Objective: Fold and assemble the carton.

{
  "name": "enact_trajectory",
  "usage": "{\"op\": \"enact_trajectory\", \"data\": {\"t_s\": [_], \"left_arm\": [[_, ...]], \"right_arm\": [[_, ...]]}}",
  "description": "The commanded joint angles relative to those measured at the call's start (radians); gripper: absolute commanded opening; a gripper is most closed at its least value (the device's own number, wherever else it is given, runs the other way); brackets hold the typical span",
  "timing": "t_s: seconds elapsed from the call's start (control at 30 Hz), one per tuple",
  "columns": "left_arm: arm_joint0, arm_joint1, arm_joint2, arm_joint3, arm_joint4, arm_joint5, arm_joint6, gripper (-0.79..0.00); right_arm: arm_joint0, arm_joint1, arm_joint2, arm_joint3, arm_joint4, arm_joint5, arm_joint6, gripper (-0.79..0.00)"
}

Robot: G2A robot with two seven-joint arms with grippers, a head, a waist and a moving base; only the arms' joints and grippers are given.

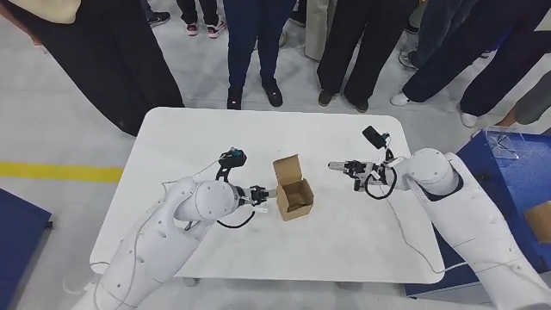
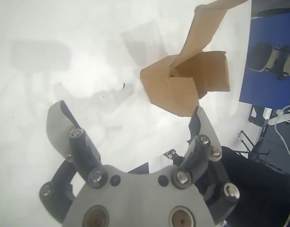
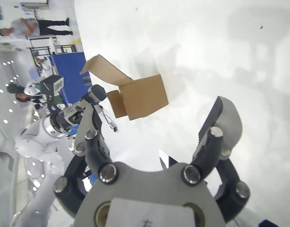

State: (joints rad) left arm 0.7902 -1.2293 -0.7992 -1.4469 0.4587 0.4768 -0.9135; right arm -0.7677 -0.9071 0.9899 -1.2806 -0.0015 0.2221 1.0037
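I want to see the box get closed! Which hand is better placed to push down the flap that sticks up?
Probably the left hand: it is open and close beside the box, while the open right hand hovers farther off.

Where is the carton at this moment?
In the top view the carton stands near the middle of the table, lid flap up, with the left gripper close beside it and the right gripper farther off.
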Motion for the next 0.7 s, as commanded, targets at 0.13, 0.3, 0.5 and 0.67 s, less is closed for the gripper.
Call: {"op": "enact_trajectory", "data": {"t_s": [0.13, 0.3, 0.5, 0.67], "left_arm": [[-0.040, -0.030, 0.058, 0.069, 0.001, 0.012, 0.019, 0.000], [-0.081, -0.060, 0.103, 0.140, -0.006, 0.012, 0.033, 0.000], [-0.134, -0.097, 0.148, 0.244, -0.015, 0.005, 0.042, 0.000], [-0.167, -0.129, 0.181, 0.310, -0.029, 0.001, 0.047, 0.000]], "right_arm": [[0.005, -0.013, -0.063, -0.024, -0.099, -0.016, -0.008, 0.000], [0.007, -0.028, -0.115, -0.035, -0.167, -0.006, -0.032, 0.000], [0.017, -0.047, -0.154, -0.029, -0.191, -0.001, -0.045, 0.000], [0.024, -0.061, -0.179, -0.024, -0.216, 0.001, -0.061, 0.000]]}}
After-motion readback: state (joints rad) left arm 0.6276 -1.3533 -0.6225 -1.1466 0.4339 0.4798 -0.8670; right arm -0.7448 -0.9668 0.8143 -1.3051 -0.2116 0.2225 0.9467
